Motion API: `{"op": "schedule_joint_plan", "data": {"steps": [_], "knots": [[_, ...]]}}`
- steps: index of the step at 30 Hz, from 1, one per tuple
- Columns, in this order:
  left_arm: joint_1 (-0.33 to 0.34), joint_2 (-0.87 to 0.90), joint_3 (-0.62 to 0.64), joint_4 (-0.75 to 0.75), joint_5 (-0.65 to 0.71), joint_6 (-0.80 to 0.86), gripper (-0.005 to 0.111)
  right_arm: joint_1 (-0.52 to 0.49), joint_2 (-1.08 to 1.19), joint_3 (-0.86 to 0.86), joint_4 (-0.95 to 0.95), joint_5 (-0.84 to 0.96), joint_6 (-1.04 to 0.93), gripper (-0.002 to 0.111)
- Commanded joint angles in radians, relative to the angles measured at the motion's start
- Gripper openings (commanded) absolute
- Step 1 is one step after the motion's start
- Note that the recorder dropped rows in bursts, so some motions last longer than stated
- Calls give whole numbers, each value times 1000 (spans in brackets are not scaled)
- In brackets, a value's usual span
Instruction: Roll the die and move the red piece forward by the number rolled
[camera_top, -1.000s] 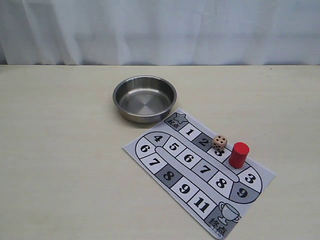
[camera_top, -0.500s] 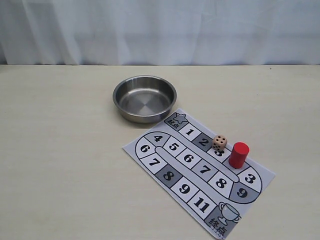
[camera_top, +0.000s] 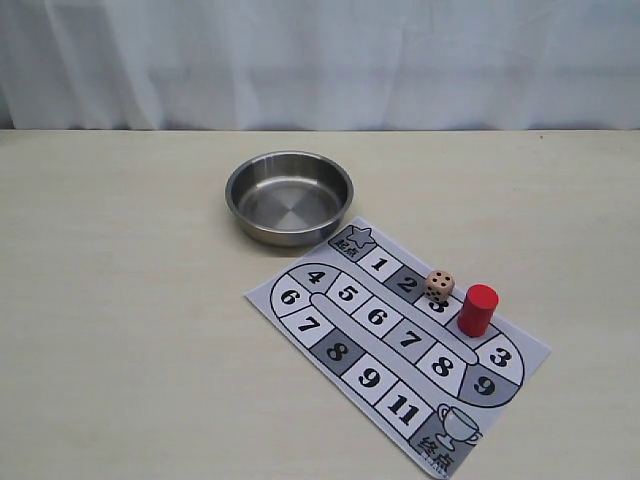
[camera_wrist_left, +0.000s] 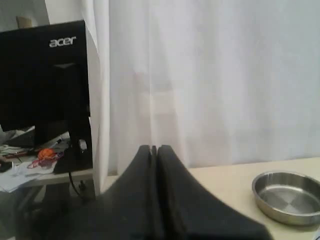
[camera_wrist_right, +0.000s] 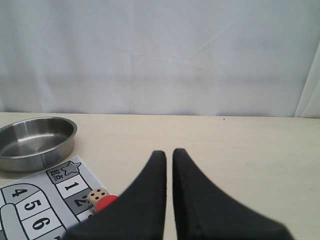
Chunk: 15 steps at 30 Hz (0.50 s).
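The cream die (camera_top: 439, 286) rests on the numbered paper board (camera_top: 345, 330), over the square just past the 2. The red piece (camera_top: 478, 310) stands upright right beside it, near the board's right edge. Neither arm appears in the exterior view. In the right wrist view my right gripper (camera_wrist_right: 169, 153) is slightly open with nothing between its fingers; the die (camera_wrist_right: 97, 197) and the top of the red piece (camera_wrist_right: 106, 201) peek out beside one finger. My left gripper (camera_wrist_left: 154, 148) is shut and empty, raised well away from the board.
A steel bowl (camera_top: 289, 196) stands behind the board's star square, and shows too as the bowl (camera_wrist_right: 35, 142) and the bowl (camera_wrist_left: 287, 196). A white curtain hangs behind the table. A black monitor (camera_wrist_left: 45, 85) stands off the table's left end.
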Motion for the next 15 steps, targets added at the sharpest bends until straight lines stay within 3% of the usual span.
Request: {"op": "schedule_joint_plan", "data": {"steps": [1, 6, 15], "knots": [[-1, -3, 154, -9, -140, -7, 0, -3, -5, 2, 1, -1, 0, 4], [-1, -3, 310, -59, -264, -7, 0, -3, -5, 2, 1, -1, 0, 4], [-1, -3, 451, -53, -445, -7, 0, -3, -5, 2, 1, -1, 0, 4]]}}
